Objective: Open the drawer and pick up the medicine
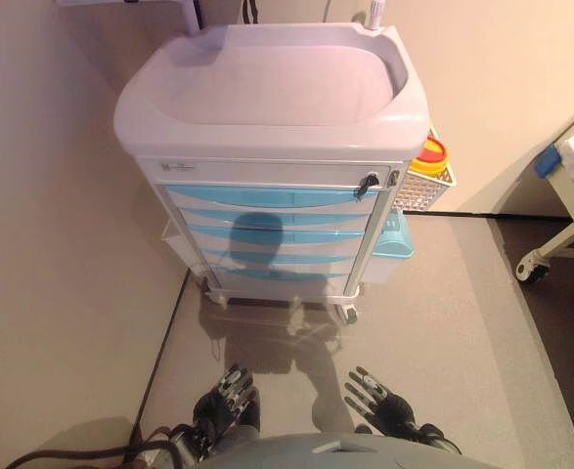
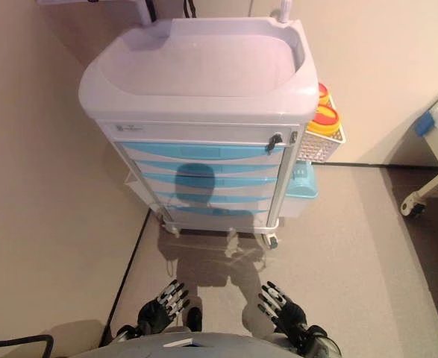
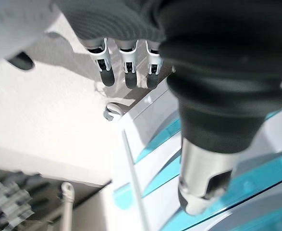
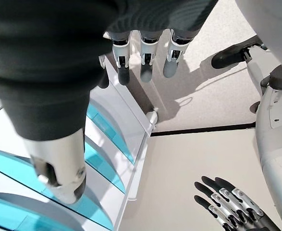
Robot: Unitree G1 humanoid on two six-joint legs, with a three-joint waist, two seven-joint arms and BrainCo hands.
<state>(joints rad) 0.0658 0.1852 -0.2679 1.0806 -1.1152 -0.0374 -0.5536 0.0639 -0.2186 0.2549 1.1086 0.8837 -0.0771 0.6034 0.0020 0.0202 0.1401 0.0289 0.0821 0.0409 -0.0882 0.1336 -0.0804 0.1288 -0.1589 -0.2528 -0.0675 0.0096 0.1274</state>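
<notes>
A white medical cart stands before me with a stack of light-blue drawers, all shut. No medicine shows. My left hand hangs low near the floor, fingers straight and empty. My right hand hangs beside it, also open and empty. Both hands are well short of the cart. The left wrist view shows the fingers straight, with the blue drawer fronts past them. The right wrist view shows straight fingers and my left hand beyond.
A wire basket with a yellow-and-red container hangs on the cart's right side, above a light-blue bin. A keyed lock sits at the top drawer's right. A wheeled white frame stands at the far right. A wall is close on the left.
</notes>
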